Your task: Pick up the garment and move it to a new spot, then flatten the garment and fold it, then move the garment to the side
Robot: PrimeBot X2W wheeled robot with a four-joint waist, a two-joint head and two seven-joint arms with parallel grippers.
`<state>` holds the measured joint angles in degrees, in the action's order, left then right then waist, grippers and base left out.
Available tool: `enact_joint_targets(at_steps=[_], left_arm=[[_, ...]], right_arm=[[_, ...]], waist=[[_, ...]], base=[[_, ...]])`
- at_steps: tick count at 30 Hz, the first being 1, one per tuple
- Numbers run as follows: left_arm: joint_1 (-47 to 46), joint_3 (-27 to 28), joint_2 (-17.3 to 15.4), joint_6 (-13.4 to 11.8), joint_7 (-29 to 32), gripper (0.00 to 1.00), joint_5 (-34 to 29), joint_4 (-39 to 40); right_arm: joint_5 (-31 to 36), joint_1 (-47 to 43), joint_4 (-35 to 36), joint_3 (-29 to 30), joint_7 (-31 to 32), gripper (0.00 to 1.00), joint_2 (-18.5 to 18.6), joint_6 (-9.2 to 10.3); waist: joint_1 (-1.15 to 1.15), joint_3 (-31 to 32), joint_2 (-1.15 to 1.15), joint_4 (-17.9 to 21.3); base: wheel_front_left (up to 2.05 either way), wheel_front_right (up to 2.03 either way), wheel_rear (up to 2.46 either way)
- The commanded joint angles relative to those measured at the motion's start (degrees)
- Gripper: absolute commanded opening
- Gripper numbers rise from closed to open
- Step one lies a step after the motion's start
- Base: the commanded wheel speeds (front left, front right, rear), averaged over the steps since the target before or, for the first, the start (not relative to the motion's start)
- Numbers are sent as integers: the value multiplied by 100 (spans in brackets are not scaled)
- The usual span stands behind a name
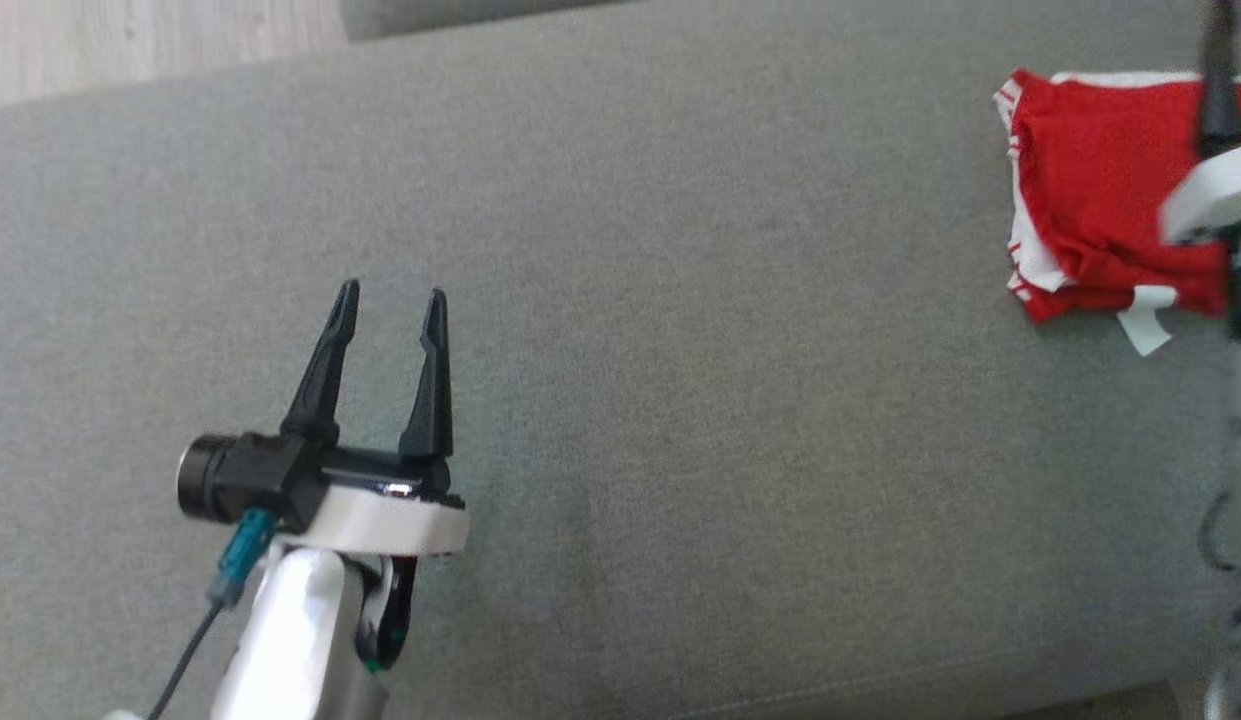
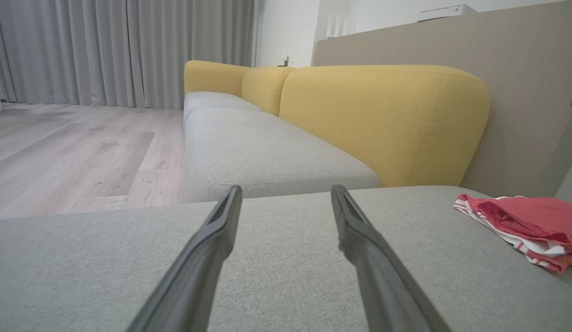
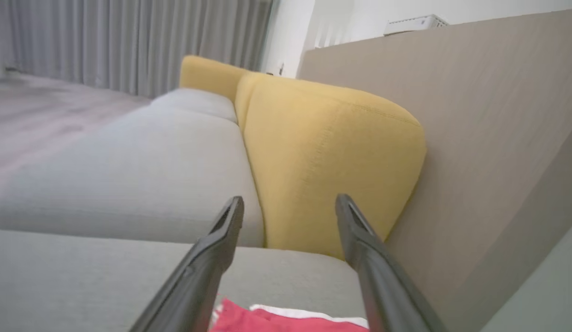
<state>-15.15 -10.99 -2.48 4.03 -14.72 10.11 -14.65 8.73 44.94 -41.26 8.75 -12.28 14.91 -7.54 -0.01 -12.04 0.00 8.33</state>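
The grey sofa point(image 1: 680, 400) carries the work; a yellow backrest point(image 2: 382, 120) stands behind it. The red and white garment point(image 1: 1100, 220) lies folded in a compact stack at the upper right of the head view, well apart from the left gripper point(image 1: 393, 290) at lower left, which is released and empty. The right gripper point(image 3: 289, 198) hangs just above the garment, fingers spread, grasping nothing.

Judged step: placing to the side, at its end. The next move calls for lifting the right arm clear without snagging the cloth.

The garment's right part is cut off by the frame edge and covered by the blurred right arm, so the neatness of the fold cannot be judged.
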Motion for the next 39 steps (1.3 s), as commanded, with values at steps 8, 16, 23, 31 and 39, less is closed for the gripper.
enact_joint_targets(at_steps=[8,16,23,31,39], left_arm=[[244,283,-40,-85,-28,100,166,369],[655,258,-40,-187,-28,100,315,425],[813,323,-40,-254,-28,100,346,404],[835,371,-40,-232,-28,100,543,465],[843,363,-40,-294,-28,100,694,341]], right_arm=[[-1064,-999,1258,-388,-226,100,-919,5],[-1963,-2511,1920,-678,-269,100,-1198,5],[-2292,-3116,2233,-1204,-271,100,-1202,5],[-2379,-3204,2340,-1336,-271,100,-1203,5],[-2431,-3255,2374,-1404,-272,100,-1203,5]], waist=[[1,567,0,-194],[1,785,0,-365],[1,773,0,-396],[1,778,0,-403],[1,789,0,-382]], base=[[0,0,0],[0,0,0],[0,0,0],[0,0,0],[0,0,0]])
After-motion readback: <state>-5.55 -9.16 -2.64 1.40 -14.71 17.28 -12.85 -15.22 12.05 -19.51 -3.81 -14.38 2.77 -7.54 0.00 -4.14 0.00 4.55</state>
